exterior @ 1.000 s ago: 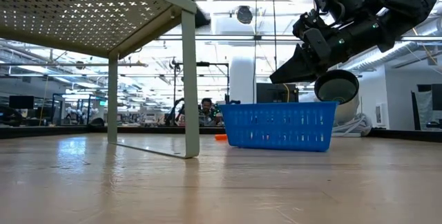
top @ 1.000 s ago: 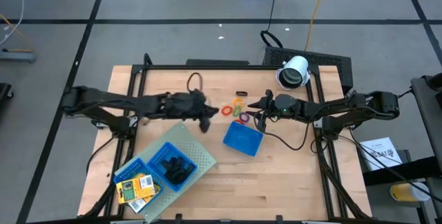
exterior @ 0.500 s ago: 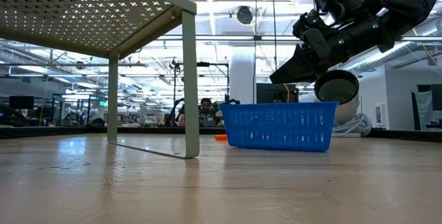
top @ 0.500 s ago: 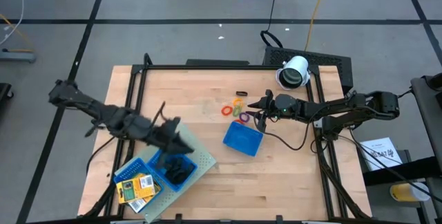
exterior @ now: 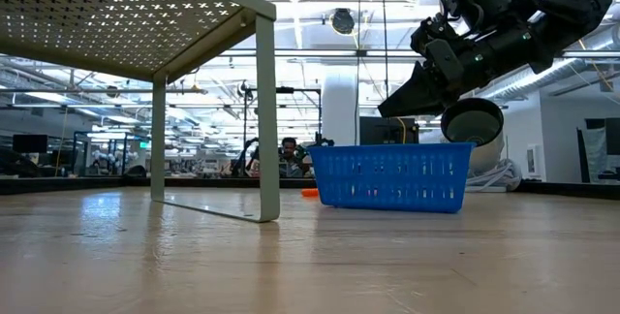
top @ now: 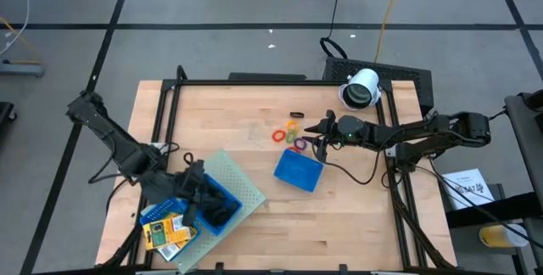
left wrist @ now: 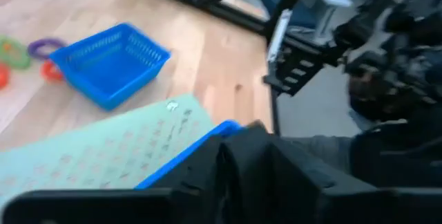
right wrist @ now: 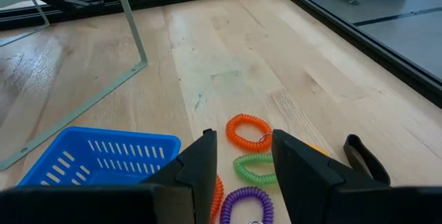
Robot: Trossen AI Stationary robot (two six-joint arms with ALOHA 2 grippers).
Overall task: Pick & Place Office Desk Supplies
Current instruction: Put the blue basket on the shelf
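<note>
Hovering: left gripper [top: 206, 210] over tray's [top: 231, 197] black clips [top: 222, 213], fingers' state unclear; right gripper [top: 317, 133] fingers parted above rings [right wrist: 250, 131].

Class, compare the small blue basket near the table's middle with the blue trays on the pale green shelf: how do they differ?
The small blue basket stands on the bare wood, while the blue trays sit on the pale green shelf. The basket looks empty; the trays hold black pieces and yellow packs. The basket is one bin, the trays two. All are blue.

Dark jointed arms, black cables, blunt black fingers [right wrist: 197, 165]
</note>
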